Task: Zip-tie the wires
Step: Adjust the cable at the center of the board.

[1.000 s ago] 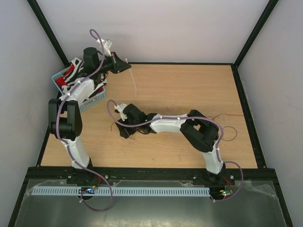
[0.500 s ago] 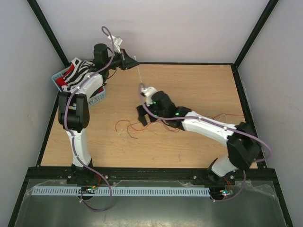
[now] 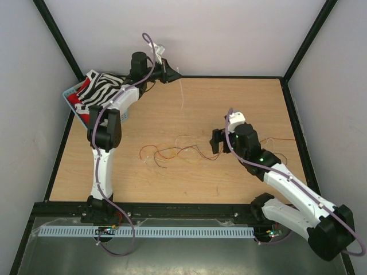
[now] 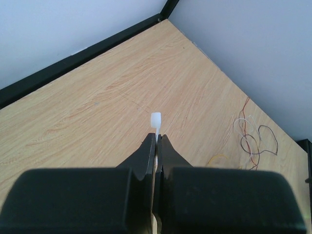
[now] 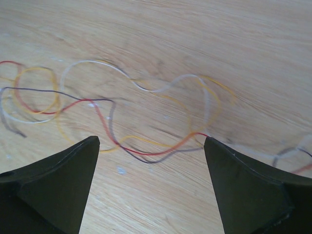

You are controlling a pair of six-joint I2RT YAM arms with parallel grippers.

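Observation:
The wires (image 3: 172, 152) lie loose on the wooden table, thin red, orange, whitish and dark curly strands spread across its middle. My right gripper (image 3: 217, 141) is open well above their right end; in the right wrist view the wires (image 5: 146, 122) lie beyond the right gripper (image 5: 151, 140), touching neither finger. My left gripper (image 3: 172, 74) is raised at the table's back edge and is shut on the zip tie (image 3: 181, 94), a whitish strip hanging down from it. In the left wrist view the zip tie head (image 4: 156, 119) sticks out past the closed left gripper (image 4: 157, 139).
A blue basket (image 3: 77, 91) with a zebra-striped cloth (image 3: 103, 86) stands at the back left corner. More thin strands (image 3: 275, 140) trail toward the right edge and also show in the left wrist view (image 4: 253, 139). Black frame posts and white walls surround the table.
My right arm has swung from the left-middle of the table to the right, leaving the wires spread on the table. My left gripper has moved right along the back edge with the zip tie.

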